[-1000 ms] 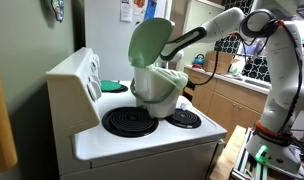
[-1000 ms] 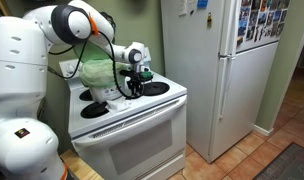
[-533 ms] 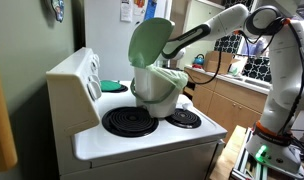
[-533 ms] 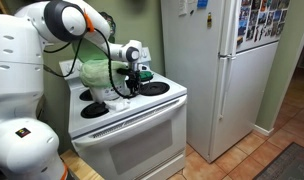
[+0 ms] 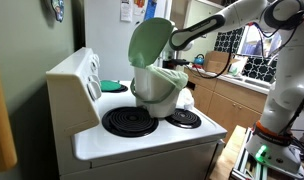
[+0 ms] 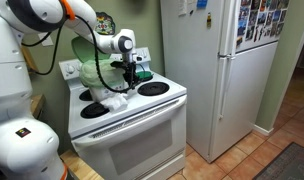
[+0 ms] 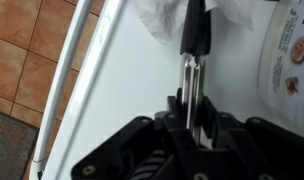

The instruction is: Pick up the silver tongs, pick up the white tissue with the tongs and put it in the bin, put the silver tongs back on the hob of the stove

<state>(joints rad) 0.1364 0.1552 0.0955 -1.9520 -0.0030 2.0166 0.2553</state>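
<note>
Tongs first: my claw (image 7: 195, 112) is clamped on the silver tongs (image 7: 195, 68), whose two bright arms run out from between my fingers, pressed nearly together. Their black tips (image 7: 196, 28) reach the edge of the white tissue (image 7: 160, 14); whether they actually pinch it I cannot tell. The tissue lies crumpled on the hob of the stove (image 7: 117, 90), my bench, just beside the bin (image 7: 292, 50), whose cream-white wall with a printed label fills the right of the wrist view. In an exterior view I hang over the bench with the tongs pointing down at the white heap (image 6: 116, 100), the bin's pale green liner close behind it. In an exterior view the bin (image 5: 157, 92) stands behind two black coil burners (image 5: 130, 122), its big pale green lid (image 5: 150, 42) tipped up and hiding my claw, while my arm (image 5: 207, 25) reaches in from above. A flat dark green disc (image 5: 112, 86) lies near the raised back panel (image 5: 77, 75), and a white fridge (image 6: 212, 70) stands beside the stove
</note>
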